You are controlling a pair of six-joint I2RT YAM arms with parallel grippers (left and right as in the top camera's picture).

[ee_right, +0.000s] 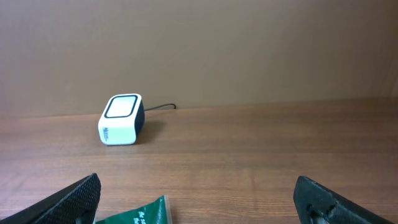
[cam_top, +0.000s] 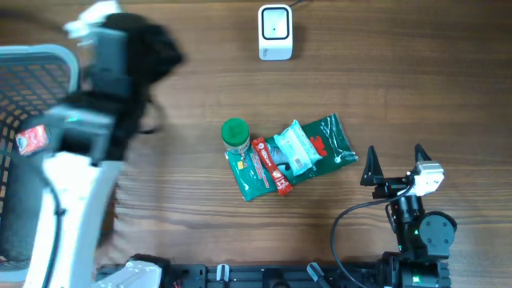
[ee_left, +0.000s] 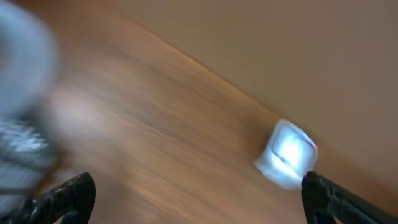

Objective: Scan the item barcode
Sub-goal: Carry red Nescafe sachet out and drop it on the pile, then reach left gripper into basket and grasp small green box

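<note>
Overhead, right pincer [cam_top: 395, 154] wide, empty, left pincer [ee_left: 198, 183] blurred, seemingly wide

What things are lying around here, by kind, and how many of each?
Scanner: 1
Basket: 1
Green-capped jar: 1
Packets: 3 (green packet, red packet, clear packet)
Red item in basket: 1
Total: 7

both jaws wide (left arm [cam_top: 74, 172] blurred)
</note>
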